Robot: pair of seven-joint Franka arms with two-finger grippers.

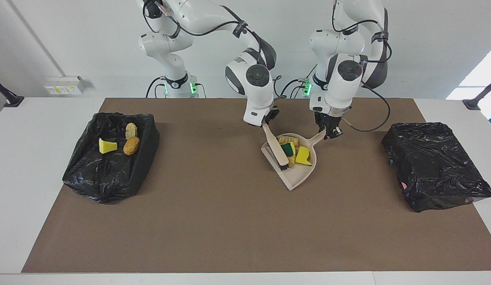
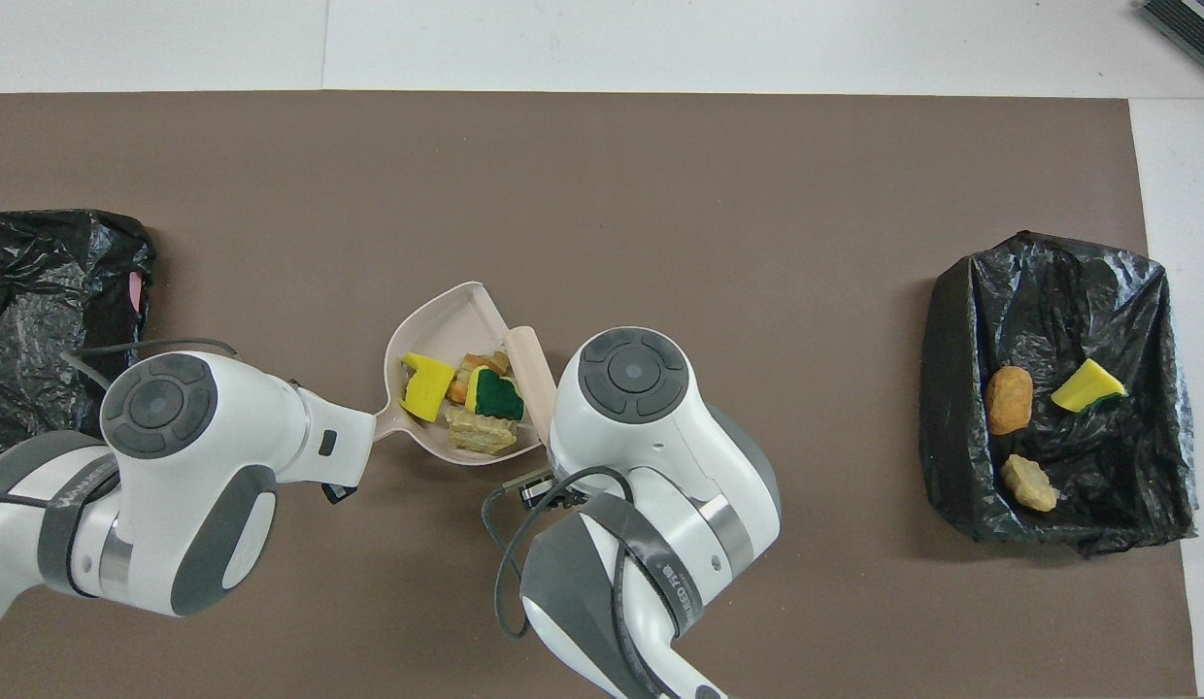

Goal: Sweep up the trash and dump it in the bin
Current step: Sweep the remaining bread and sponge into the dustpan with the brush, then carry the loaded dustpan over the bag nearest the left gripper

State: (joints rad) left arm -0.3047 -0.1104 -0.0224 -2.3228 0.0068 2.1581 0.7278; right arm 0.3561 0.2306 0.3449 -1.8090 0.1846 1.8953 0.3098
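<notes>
The right gripper (image 1: 265, 122) is closed on the handle of a brush (image 1: 278, 149), over the middle of the desk (image 1: 214, 221) toward the robots' edge. The brush slants down over the dustpan (image 1: 299, 180), its dark bristles lifting up off the pan, the sweep seemingly over. The left gripper (image 1: 328, 132) is closed on the dustpan's handle, apparently to hold the pan steady with its open lip on the brown mat.

In the pan sit four scraps, bunched together: a yellow sponge bit, a yellow-and-green sponge, and tan and orange crumbly chunks. No scraps show loose on the mat, so the sweeping looks done and dumping would come next.

A bin (image 1: 111, 158) lined with a black bag stands near the desk edge at the right arm's end; it holds three more scraps: a yellow sponge bit and two tan chunks. A second black bag (image 1: 433, 164) lies near the desk edge at the left arm's end, with no trash showing in it.
</notes>
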